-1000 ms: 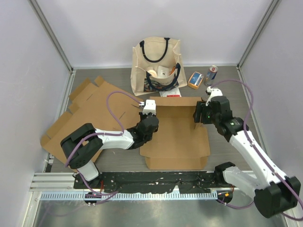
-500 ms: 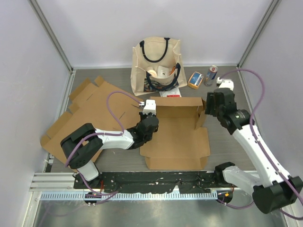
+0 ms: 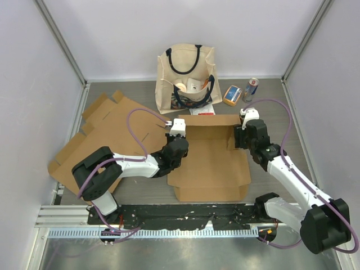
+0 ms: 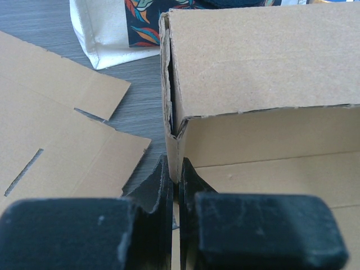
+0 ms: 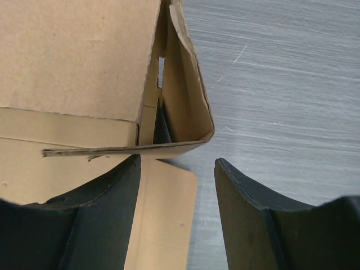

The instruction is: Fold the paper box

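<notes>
The brown paper box (image 3: 208, 160) lies half folded at the table's middle, its back wall (image 4: 264, 62) upright. My left gripper (image 3: 176, 130) is shut on the box's left side flap (image 4: 173, 152) near the back left corner. My right gripper (image 3: 237, 135) is open at the back right corner. In the right wrist view its fingers (image 5: 247, 214) straddle the bent right side flap (image 5: 185, 112), which curls outward and stands just ahead of the tips (image 5: 177, 163).
A flat sheet of cut cardboard (image 3: 107, 132) lies at the left. A cream tote bag (image 3: 187, 76) stands behind the box. An orange packet (image 3: 232, 94) and a can (image 3: 251, 88) sit at the back right. Metal rails run along the near edge.
My right arm swung out to the back right, away from the box, then came back to the box's back right corner. The left arm has not moved.
</notes>
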Available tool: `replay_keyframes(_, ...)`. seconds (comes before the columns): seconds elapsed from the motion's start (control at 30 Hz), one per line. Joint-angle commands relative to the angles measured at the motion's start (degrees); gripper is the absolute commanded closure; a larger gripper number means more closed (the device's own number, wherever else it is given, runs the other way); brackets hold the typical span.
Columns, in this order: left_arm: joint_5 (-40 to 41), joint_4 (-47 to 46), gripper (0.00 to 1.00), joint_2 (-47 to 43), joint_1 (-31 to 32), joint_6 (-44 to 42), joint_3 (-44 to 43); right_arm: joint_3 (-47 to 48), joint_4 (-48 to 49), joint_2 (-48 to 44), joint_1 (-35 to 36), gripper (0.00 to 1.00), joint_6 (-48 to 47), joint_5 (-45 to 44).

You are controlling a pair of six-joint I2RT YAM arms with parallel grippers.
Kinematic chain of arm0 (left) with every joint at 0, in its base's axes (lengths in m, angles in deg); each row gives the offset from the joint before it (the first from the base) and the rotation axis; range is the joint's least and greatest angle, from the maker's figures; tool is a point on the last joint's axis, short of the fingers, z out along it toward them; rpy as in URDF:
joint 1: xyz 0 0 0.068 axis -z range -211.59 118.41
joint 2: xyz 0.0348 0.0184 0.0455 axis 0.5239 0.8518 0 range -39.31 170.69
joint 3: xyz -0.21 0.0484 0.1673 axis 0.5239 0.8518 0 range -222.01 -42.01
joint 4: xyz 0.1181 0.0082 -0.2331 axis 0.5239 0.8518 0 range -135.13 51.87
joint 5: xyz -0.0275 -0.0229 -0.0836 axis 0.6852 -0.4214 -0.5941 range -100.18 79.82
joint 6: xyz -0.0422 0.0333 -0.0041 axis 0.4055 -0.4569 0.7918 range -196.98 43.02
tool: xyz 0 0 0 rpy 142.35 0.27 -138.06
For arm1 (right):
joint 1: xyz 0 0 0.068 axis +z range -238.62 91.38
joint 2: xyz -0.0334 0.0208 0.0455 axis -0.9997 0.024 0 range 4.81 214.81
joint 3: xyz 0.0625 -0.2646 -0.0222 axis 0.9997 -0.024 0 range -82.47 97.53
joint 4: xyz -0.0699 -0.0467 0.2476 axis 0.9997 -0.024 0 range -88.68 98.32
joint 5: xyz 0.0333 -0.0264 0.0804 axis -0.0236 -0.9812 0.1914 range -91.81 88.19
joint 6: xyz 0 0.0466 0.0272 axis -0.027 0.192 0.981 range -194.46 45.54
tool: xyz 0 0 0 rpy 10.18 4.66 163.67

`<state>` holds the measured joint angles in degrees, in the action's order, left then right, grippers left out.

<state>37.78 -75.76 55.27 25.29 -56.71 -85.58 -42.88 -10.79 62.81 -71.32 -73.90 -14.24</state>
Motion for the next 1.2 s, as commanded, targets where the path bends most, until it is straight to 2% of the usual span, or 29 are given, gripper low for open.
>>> replay_keyframes(0.0, -2.1, 0.6, 1.0, -0.5, 0.3, -0.6, 1.7, -5.8, 20.6, -1.2, 0.1, 0.4, -2.1, 0.0)
replay_keyframes(0.2, -2.7, -0.5, 1.0, -0.1, 0.3, -0.1, 2.1, -10.6, 34.2, -1.2, 0.4, 0.45, -2.8, 1.9)
replay_keyframes(0.27, -2.7, -0.8, 1.0, 0.0, 0.4, -0.1, 2.3, -12.7, 41.6, -1.3, 0.4, 0.47, -4.4, 2.0)
replay_keyframes(0.3, -2.6, -1.3, 1.0, 0.2, 0.3, -0.3, 2.3, -15.6, 44.7, -1.3, 0.5, 0.52, -4.9, 3.7)
replay_keyframes(0.33, -2.6, -1.3, 1.0, 0.2, 0.3, -0.3, 2.3, -17.3, 51.9, -1.0, 0.5, 0.56, -6.6, 5.5)
replay_keyframes(0.43, -2.4, -1.9, 1.0, 0.0, 0.3, -0.8, 2.6, -20.3, 59.4, 1.4, 0.5, 0.63, -6.5, 9.2)
replay_keyframes(0.63, -2.1, -2.9, 1.0, -1.2, 0.4, -1.6, 3.4, -20.2, 64.5, 5.8, 0.5, 0.69, -6.5, 19.2)
replay_keyframes(0.77, -2.3, -2.9, 1.0, -1.5, 0.3, -1.6, 3.6, -19.7, 66.1, 8.9, 0.5, 0.75, -7.4, 17.9)
replay_keyframes(0.83, -2.4, -2.9, 1.0, -1.7, 0.3, -1.6, 3.8, -20.1, 67.6, 9.9, 0.5, 0.81, -7.8, 17.1)
replay_keyframes(0.87, -2.4, -2.9, 1.0, -1.7, 0.3, -1.7, 3.8, -19.8, 67.0, 10.2, 0.5, 0.93, -7.8, 16.5)
replay_keyframes(0.9, -2.4, -2.9, 1.0, -1.7, 0.3, -1.8, 3.8, -18.8, 66.1, 10.4, 0.5, 0.95, -7.6, 15.7)
replay_keyframes(0.93, -2.5, -2.7, 1.0, -1.8, 0.4, -1.8, 3.8, -18.7, 65.1, 10.4, 0.4, 0.96, -7.2, 14.8)
replay_keyframes(1.03, -2.8, -2.7, 1.0, -1.7, 0.3, -1.7, 3.9, -18.9, 63.3, 9.8, 0.5, 0.86, -4.3, 8.0)
replay_keyframes(1.13, -3.0, -2.6, 1.0, -1.4, 0.3, -1.4, 3.7, -19.7, 59.0, 5.1, 0.5, 0.82, -1.0, 6.5)
replay_keyframes(1.17, -3.4, -2.5, 1.0, -1.2, 0.3, -1.3, 3.6, -19.8, 57.3, 3.2, 0.5, 0.77, 0.8, 5.6)
